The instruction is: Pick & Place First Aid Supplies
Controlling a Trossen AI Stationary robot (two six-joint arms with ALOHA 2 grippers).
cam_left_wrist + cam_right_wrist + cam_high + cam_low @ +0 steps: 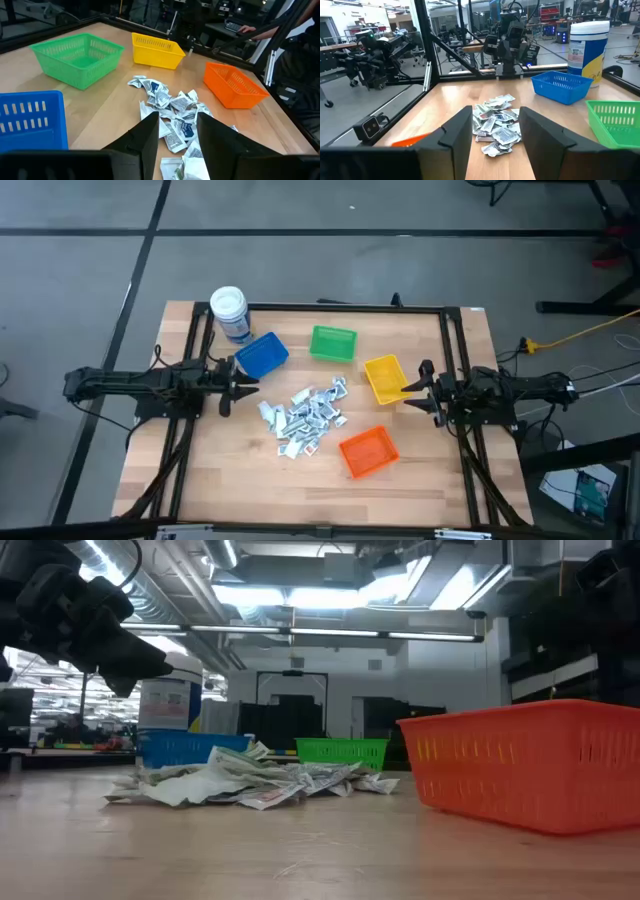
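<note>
The first aid supplies (305,418) lie as a loose heap of small white and silvery packets on the wooden table's middle, also in the low view (250,783). My left gripper (240,388) hovers open at the heap's left, above the table; its wrist view looks past its fingers at the packets (175,112). My right gripper (412,393) stands open at the heap's right, beside the yellow bin, with the packets (497,125) ahead of its fingers. Neither holds anything.
Around the heap stand a blue bin (262,355), a green bin (333,343), a yellow bin (384,378) and an orange bin (368,451). A white-lidded jar (230,313) stands at the far left. Black rails (320,307) frame the table.
</note>
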